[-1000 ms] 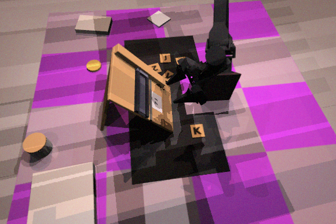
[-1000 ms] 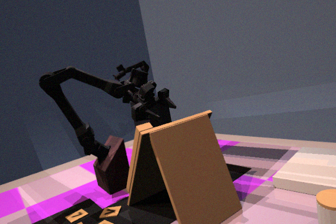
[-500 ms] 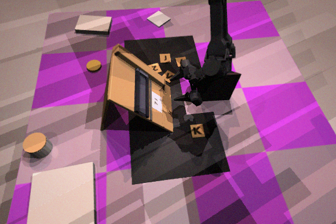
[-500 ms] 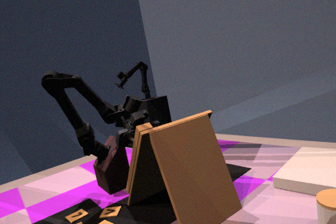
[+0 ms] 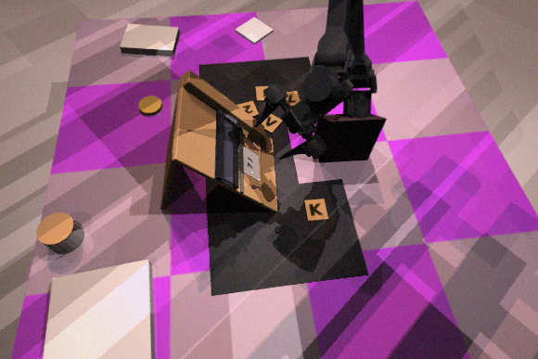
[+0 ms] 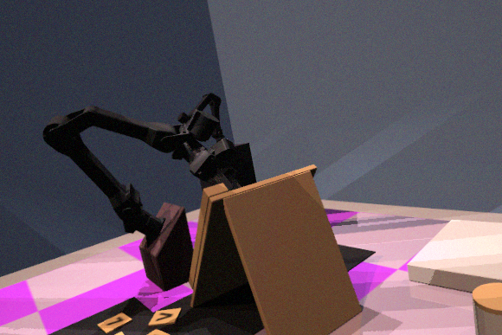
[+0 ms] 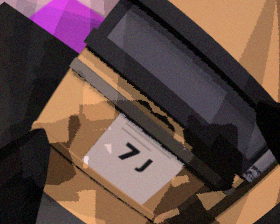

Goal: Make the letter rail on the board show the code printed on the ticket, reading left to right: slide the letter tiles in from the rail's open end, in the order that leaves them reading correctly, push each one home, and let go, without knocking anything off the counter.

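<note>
Though partly hidden, ticket [image 7: 134, 157] print blurred

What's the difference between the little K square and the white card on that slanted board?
The K tile is orange with one bold black letter; the ticket is pale grey-white and shows two characters, seemingly 7 and J in the wrist view. The tile lies flat on the dark mat, away from the board; the ticket sits on the tilted board, beside the dark rail. Both are small, flat and printed.
</note>
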Robot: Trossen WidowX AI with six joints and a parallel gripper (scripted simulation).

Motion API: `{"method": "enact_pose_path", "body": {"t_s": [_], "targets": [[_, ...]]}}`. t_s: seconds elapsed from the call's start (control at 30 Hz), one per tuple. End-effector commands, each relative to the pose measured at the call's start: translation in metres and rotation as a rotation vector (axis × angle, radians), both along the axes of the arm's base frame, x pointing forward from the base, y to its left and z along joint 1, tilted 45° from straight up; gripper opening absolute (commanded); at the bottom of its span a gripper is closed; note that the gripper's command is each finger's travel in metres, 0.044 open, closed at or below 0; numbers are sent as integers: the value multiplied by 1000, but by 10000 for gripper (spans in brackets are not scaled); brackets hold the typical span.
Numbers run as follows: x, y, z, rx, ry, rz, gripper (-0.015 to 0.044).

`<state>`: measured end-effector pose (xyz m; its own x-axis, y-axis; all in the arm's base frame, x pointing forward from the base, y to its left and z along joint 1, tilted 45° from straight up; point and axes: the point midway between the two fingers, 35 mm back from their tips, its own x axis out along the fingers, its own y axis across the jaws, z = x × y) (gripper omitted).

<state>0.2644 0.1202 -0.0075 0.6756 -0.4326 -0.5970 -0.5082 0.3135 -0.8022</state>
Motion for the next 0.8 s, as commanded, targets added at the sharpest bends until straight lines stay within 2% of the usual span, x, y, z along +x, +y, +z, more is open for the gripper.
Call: {"method": "enact_pose_path", "body": {"t_s": [0.0,0.1,0.23,0.77], "targets": [[11,19,50,-162,309,246,440],[11,22,83,-257,483,414,440],[8,21,107,-323,603,545,440],[8,20,108,-327,609,553,440]]}}
